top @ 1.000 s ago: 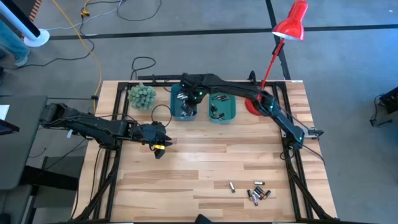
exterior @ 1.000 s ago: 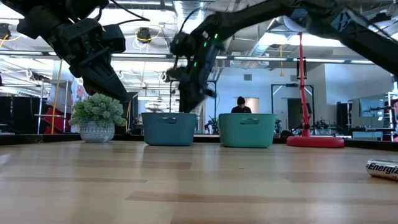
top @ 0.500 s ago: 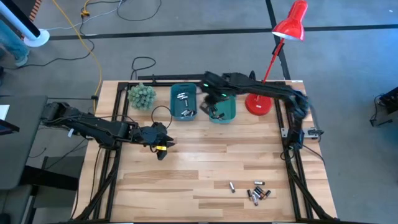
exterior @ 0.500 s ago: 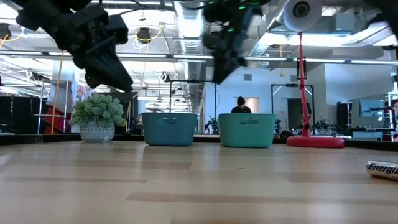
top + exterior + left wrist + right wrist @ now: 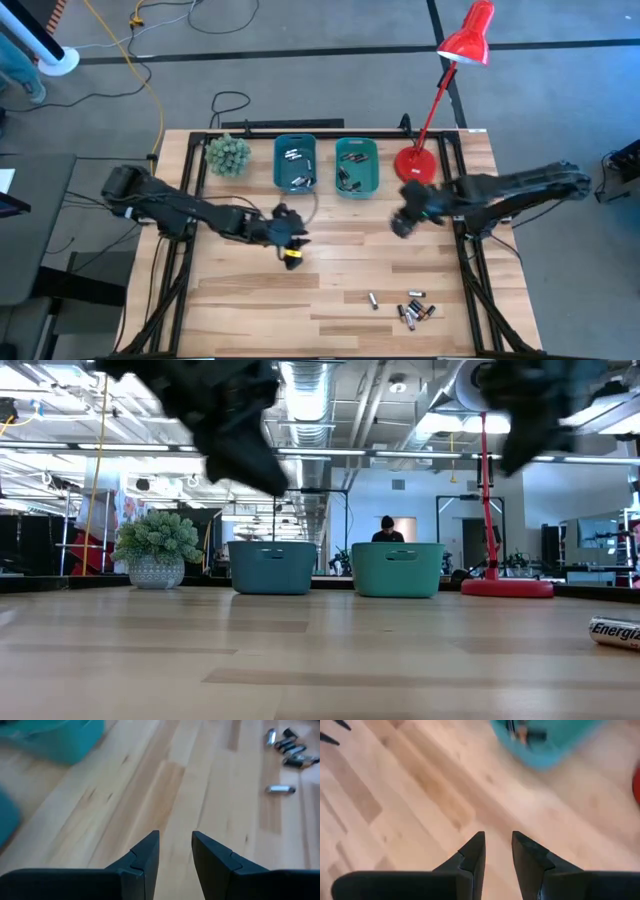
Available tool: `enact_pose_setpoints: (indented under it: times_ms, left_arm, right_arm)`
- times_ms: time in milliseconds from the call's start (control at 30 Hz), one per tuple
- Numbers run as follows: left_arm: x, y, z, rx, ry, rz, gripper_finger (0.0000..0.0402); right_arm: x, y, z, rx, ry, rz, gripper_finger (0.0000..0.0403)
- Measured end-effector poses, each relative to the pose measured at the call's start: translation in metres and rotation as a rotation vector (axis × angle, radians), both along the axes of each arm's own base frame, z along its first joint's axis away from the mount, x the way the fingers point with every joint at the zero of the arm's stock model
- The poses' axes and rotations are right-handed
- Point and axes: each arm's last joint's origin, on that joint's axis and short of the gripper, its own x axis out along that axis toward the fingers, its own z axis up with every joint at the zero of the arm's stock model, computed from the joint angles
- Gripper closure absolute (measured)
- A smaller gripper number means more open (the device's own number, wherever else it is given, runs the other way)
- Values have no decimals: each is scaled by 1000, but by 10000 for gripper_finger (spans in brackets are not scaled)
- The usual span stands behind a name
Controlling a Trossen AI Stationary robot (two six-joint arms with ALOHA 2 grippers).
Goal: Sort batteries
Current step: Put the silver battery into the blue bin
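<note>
The batteries [image 5: 411,311] are lying loose on the wooden table [image 5: 330,270] near its front edge, toward the right side: a tight cluster of small cells with one silver cell [image 5: 373,301] just to its left, a little apart. In the high view that lone cell is pointing roughly front to back, slightly tilted, while the clustered ones are lying at mixed angles. More cells are resting inside the two teal bins at the back, the left bin [image 5: 295,166] and the right bin [image 5: 357,167].

The left tool [image 5: 291,243] is hovering over the middle of the table, well apart from the loose cells. Its wrist view is showing both fingers [image 5: 142,862] parted by a narrow gap with nothing between them, and the cluster [image 5: 289,752] and the lone cell [image 5: 280,789] far ahead.

The right tool [image 5: 401,222] is hanging above the table in front of the red lamp base [image 5: 415,167]. Its own camera is showing its fingers [image 5: 472,855] slightly apart and empty, with a teal bin [image 5: 547,737] beyond.

Only the low view is revealing printed lettering on one battery [image 5: 615,631] lying on its side at the right edge, long axis across the picture.
</note>
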Motion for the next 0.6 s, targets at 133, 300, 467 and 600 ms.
enact_pose_setpoints:
  times_ms: [133, 300, 467, 600]
  left_arm:
    - [38, -10, 4, 19, -7, -39, 290]
    - [83, -29, 7, 65, -17, -158, 290]
    - [118, -54, 5, 138, 15, -277, 290]
    - [142, -74, 1, 172, 53, -331, 290]
  right_arm:
    - [-38, 27, -6, 53, 17, -38, 290]
    - [-70, 50, -17, 99, 109, -32, 290]
    - [-85, 67, -29, 92, 165, -8, 290]
    - [-93, 75, -42, 80, 190, 8, 290]
